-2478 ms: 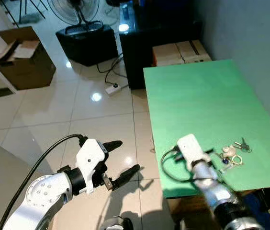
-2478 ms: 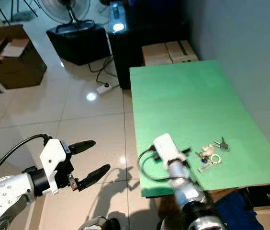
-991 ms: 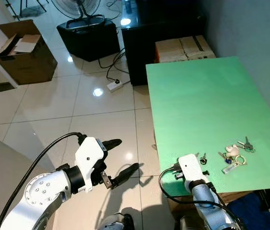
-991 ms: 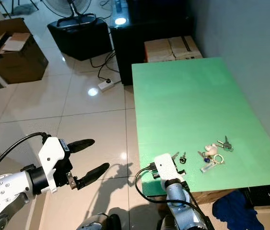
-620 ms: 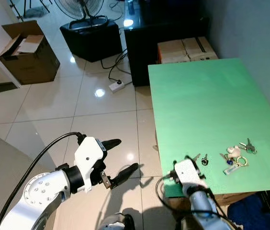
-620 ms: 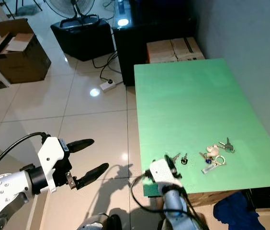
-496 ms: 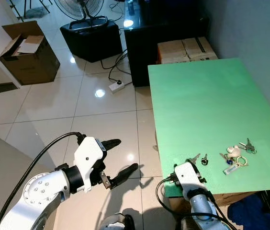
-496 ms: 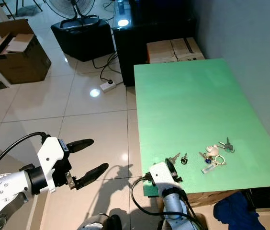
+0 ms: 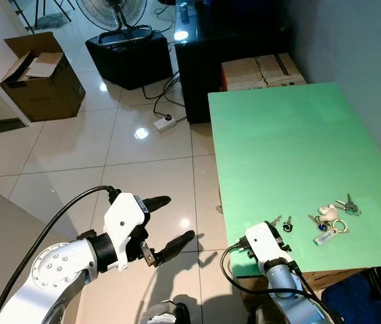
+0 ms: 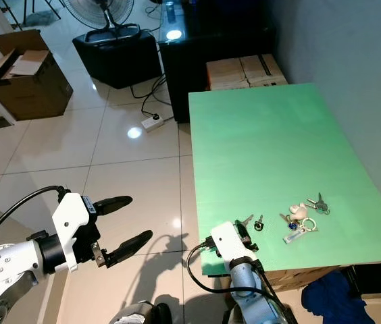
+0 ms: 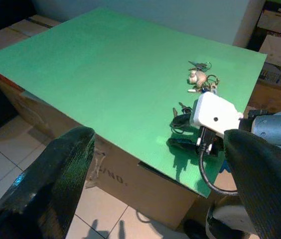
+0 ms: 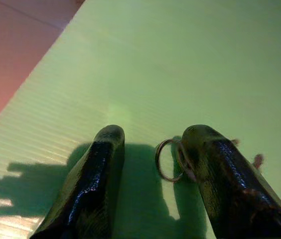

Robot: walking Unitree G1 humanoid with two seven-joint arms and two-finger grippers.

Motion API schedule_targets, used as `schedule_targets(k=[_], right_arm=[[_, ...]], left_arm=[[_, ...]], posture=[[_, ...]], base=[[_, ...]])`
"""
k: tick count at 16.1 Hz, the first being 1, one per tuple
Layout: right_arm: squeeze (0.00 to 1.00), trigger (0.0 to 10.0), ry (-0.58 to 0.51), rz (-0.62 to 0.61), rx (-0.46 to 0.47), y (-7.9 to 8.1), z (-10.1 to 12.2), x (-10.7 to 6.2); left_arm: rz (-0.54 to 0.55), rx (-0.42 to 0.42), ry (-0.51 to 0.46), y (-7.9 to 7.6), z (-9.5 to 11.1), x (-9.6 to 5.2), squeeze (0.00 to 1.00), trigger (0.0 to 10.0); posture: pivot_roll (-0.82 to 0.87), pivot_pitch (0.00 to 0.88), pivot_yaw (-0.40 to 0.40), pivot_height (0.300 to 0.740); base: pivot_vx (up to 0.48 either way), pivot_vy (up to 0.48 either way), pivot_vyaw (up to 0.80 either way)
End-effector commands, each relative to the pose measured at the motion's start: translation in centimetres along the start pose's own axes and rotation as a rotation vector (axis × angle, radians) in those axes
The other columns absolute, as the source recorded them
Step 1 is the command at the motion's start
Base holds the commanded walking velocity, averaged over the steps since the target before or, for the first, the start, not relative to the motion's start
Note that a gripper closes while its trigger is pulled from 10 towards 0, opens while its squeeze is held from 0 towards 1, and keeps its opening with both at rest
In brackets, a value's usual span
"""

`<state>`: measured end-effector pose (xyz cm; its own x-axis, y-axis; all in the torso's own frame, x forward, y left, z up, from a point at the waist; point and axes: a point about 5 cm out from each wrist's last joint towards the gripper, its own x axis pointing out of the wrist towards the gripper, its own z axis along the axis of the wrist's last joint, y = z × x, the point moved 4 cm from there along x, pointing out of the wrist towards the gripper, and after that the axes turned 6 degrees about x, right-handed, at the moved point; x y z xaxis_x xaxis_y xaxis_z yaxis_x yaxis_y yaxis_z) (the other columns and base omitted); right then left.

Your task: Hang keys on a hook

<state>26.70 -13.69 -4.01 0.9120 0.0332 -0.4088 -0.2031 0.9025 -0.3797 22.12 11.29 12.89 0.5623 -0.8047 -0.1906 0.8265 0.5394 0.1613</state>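
Keys lie in two groups on the flat green corrugated-plastic tabletop [image 9: 278, 142], toward the lower right of the head views. The larger bunch of silver keys with a cream-coloured charm and metal rings [image 9: 332, 217] sits near the table's right edge; a small pair of keys with dark heads on a thin metal ring [image 9: 282, 222] lies to its left, close to the near edge.

The right gripper [image 12: 153, 167] is low over the near edge of the table, its white wrist block [image 9: 259, 241] at the lower centre of the left eye view. Its two black fingers [image 12: 98, 184] stand apart with a narrow gap, and the thin metal ring [image 12: 166, 159] lies between them, right against the inner side of one finger; nothing is clamped.

The left gripper [image 9: 170, 223] hangs over the glossy pale tiled floor [image 9: 75, 155] at the lower left, fingers spread wide and holding nothing.

An open brown cardboard box [image 9: 38, 77] and a black pedestal fan base [image 9: 130, 57] occupy the upper left.
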Motion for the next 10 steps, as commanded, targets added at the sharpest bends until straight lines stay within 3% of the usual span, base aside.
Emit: schedule_targets(k=[1, 5, 10], right_arm=[[0.00, 10.0, 0.018, 0.023, 0.012, 0.86, -0.08, 0.10], [0.00, 10.0, 0.040, 0.008, 0.007, 0.58, -0.36, 0.34], [0.00, 10.0, 0.019, -0.018, 0.023, 0.57, -0.60, -0.60]], left_arm=[[0.008, 0.012, 0.008, 0.32, 0.10, -0.44, 0.00, 10.0], [0.011, 0.015, 0.013, 0.32, 0.18, -0.76, 0.00, 10.0], [0.018, 0.015, 0.009, 0.46, 0.26, -0.78, 0.00, 10.0]], posture=[[0.14, 0.112, 0.162, 0.740], [0.15, 0.112, 0.160, 0.740], [0.16, 0.109, 0.155, 0.740]], base=[[0.000, 0.000, 0.00], [0.000, 0.000, 0.00], [0.000, 0.000, 0.00]])
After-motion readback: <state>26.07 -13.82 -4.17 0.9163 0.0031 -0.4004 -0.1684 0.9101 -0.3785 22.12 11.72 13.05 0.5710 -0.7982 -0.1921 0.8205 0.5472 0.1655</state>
